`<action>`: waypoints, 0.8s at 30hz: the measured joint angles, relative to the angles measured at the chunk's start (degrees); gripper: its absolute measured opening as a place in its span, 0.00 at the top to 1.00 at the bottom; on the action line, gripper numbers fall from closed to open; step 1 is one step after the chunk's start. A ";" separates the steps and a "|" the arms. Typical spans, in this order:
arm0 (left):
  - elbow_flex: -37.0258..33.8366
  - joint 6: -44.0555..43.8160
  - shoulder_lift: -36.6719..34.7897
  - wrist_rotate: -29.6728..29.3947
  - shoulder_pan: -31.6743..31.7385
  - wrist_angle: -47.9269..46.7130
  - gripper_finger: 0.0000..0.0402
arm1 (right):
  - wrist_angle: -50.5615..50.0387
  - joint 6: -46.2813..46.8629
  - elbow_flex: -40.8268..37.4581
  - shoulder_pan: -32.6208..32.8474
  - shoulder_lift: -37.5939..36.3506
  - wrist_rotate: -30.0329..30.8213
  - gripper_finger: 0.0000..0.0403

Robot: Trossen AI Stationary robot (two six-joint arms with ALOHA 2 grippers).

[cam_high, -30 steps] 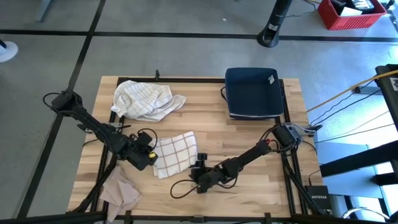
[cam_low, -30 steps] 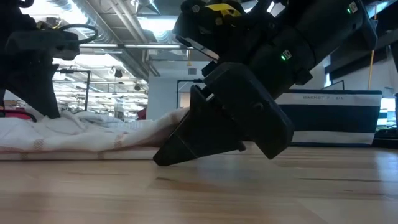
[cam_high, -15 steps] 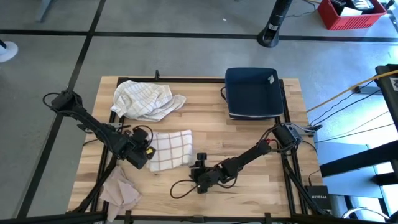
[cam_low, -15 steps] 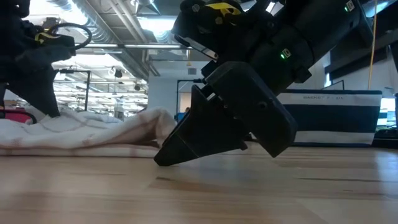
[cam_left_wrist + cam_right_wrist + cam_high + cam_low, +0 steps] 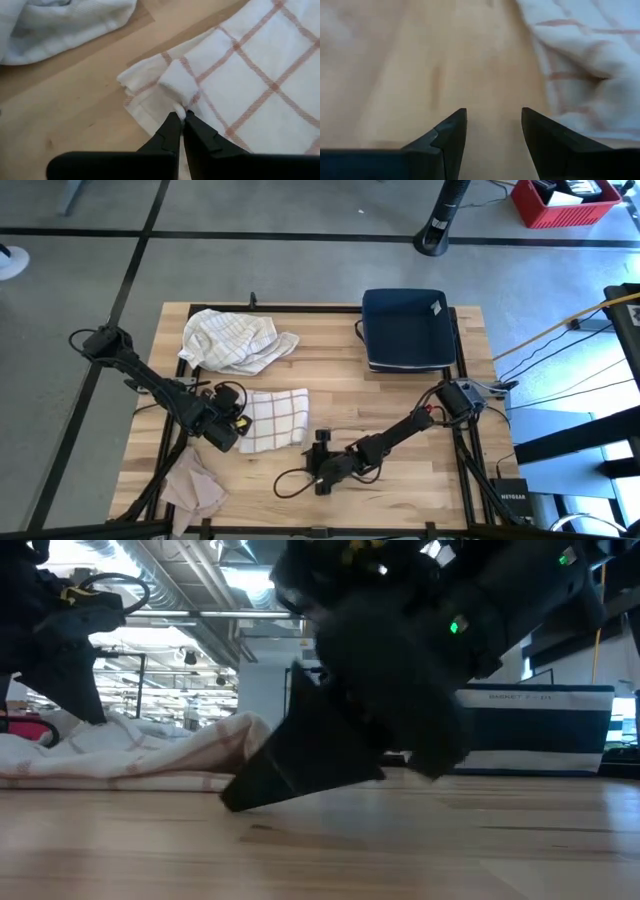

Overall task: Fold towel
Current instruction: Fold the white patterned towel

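Observation:
A white towel with a brown check [image 5: 276, 420] lies flat, folded, on the wooden table [image 5: 400, 410]. My left gripper [image 5: 241, 425] stands at the towel's left edge, shut on a small bunch of cloth; the left wrist view shows the towel [image 5: 250, 85] beyond the closed fingers [image 5: 181, 120]. My right gripper [image 5: 320, 452] sits low over bare wood just off the towel's near right corner. It is open and holds nothing. In the right wrist view [image 5: 492, 125] the towel [image 5: 585, 60] lies apart from it. In the low view the right gripper [image 5: 245, 800] fills the foreground. My left gripper pinches a small raised pleat [image 5: 179, 102] at the towel's left edge between its two fingertips. The fingers come slanting down from the table's left side. A short doubled tab of cloth [image 5: 176, 84] stands up beyond the tips, while the rest of the towel lies on the table.
A second, crumpled white towel [image 5: 235, 340] lies at the far left. A dark blue basket [image 5: 408, 330] stands at the far right. A beige cloth [image 5: 192, 485] hangs at the near left corner. Bare wood lies between the basket and my right gripper.
The towel has turned about on the table. A second ago it lay askew with a corner at my right gripper; now it lies square, its near right corner drawn away from that gripper. My left gripper has turned a little at the wrist, still shut. My right gripper has tipped slightly and stays open.

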 joint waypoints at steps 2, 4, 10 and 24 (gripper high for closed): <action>0.00 0.71 0.00 -0.04 -0.05 1.28 0.98 | 0.79 2.89 0.01 -0.32 -0.01 0.54 0.52; 0.00 1.46 0.00 -0.04 -0.04 2.45 0.98 | 1.28 7.37 0.04 -0.97 -0.04 2.34 0.52; 0.00 2.40 0.00 -0.09 -0.04 5.01 0.98 | 5.57 15.23 0.13 -3.23 0.13 4.56 0.52; 0.00 3.90 0.09 -0.07 -0.04 8.10 0.98 | 7.47 16.46 0.31 -4.52 1.47 8.74 0.52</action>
